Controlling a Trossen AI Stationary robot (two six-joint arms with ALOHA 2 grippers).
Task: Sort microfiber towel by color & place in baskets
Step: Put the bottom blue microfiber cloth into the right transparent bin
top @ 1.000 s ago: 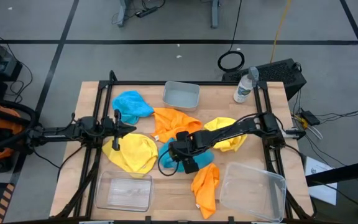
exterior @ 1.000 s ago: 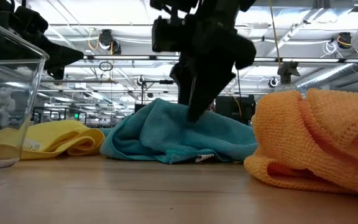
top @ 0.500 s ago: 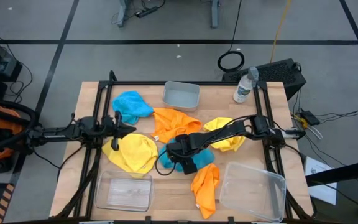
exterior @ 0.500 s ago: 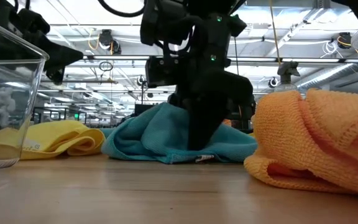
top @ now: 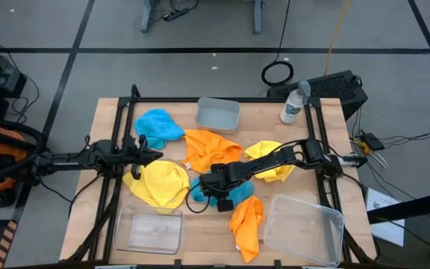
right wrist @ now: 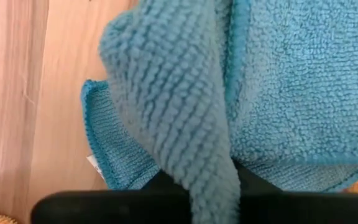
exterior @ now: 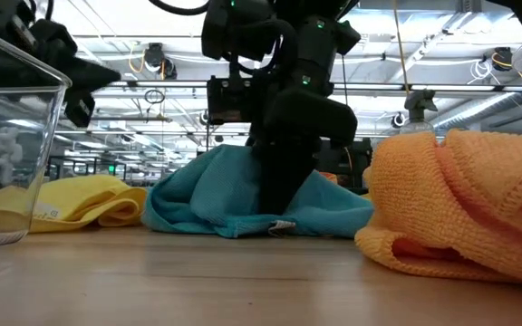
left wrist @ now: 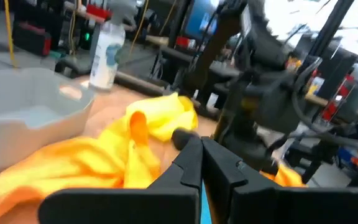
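The right tool (top: 216,188) is pressed down at the centre of the high view, its fingers pinching a raised fold of the blue towel (top: 234,196) that lies crumpled beneath it; the right wrist view shows the looped, nubbly cloth (right wrist: 185,118) gathered into a ridge between the dark fingers. A second blue towel (top: 158,125) lies bunched at the upper left of the wooden bench (top: 267,127). One orange towel (top: 209,147) sits just above the pinched cloth, another (top: 247,222) just below right. A yellow towel (top: 157,184) lies to the left, one more (top: 275,161) to the right under the arm. The left tool (top: 154,155), fingers pressed together and holding nothing, hovers at the left by the yellow towel. The small grey bin (top: 217,114) at top centre and the clear bins at lower left (top: 148,231) and lower right (top: 304,230) hold no cloth.
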